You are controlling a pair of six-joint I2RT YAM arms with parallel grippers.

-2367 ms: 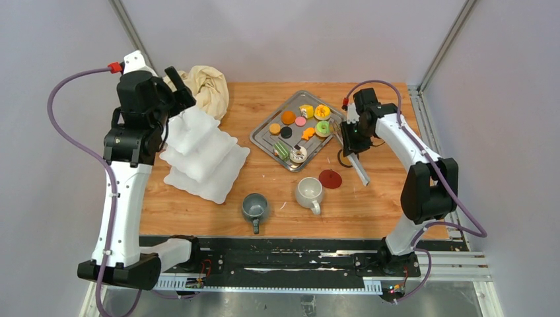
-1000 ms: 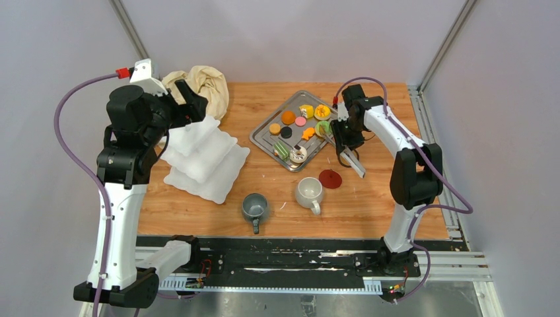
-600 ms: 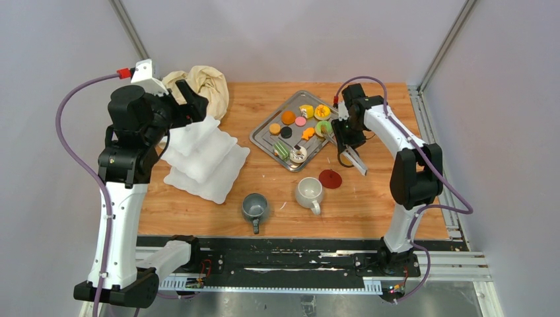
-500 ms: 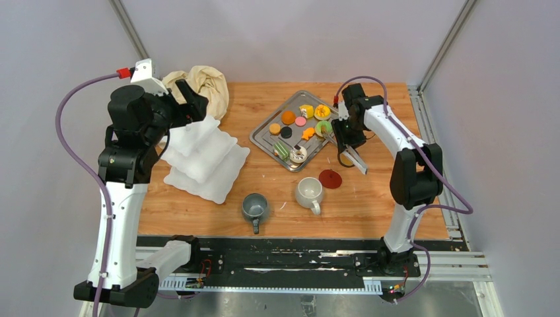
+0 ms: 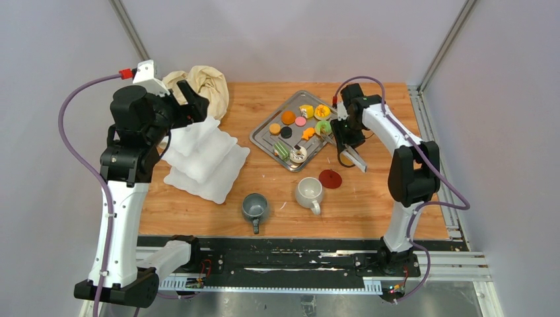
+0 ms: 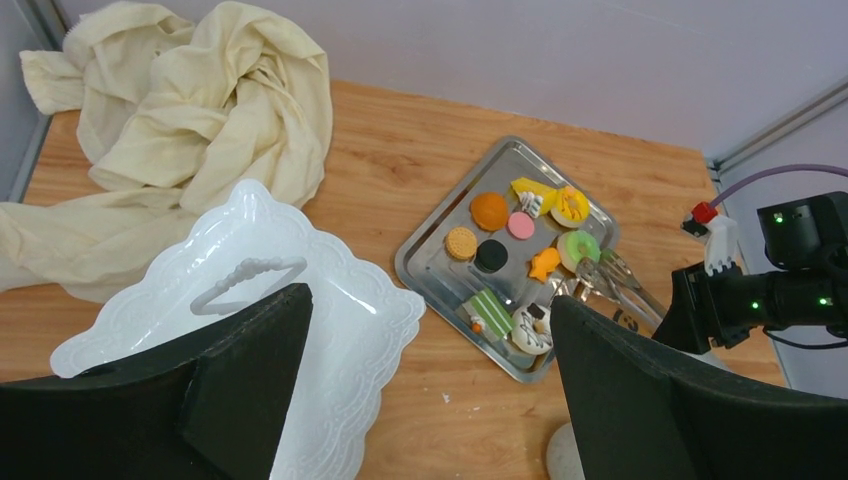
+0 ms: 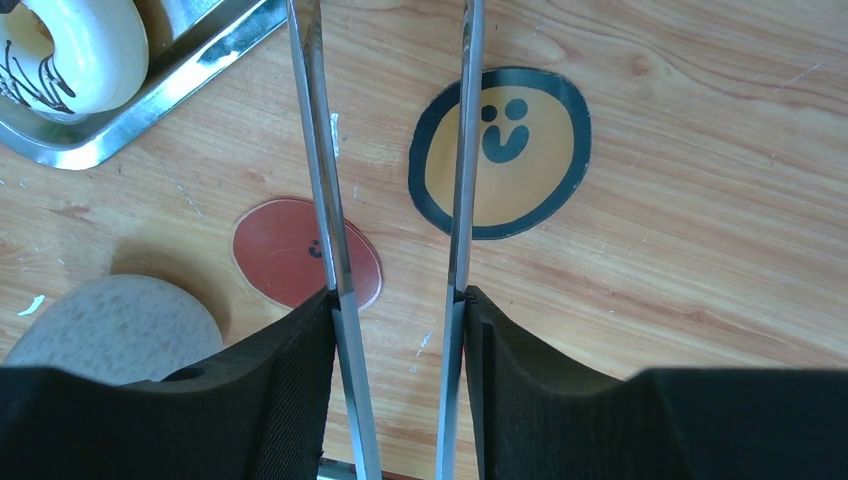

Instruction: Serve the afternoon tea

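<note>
I've got the left gripper spread wide, hanging over the white stand, which sits on the left of the wooden table, just in front of a crumpled cloth. The right gripper is pinching tongs, blades apart, tips at the tray beside the green doughnut. The pastries lie on the tray, at the back of the table. The grey mug and white mug stand nearer the front. A yellow sticker and a red sticker show on the wood under the tongs. Pale walls, metal posts in the corners.
</note>
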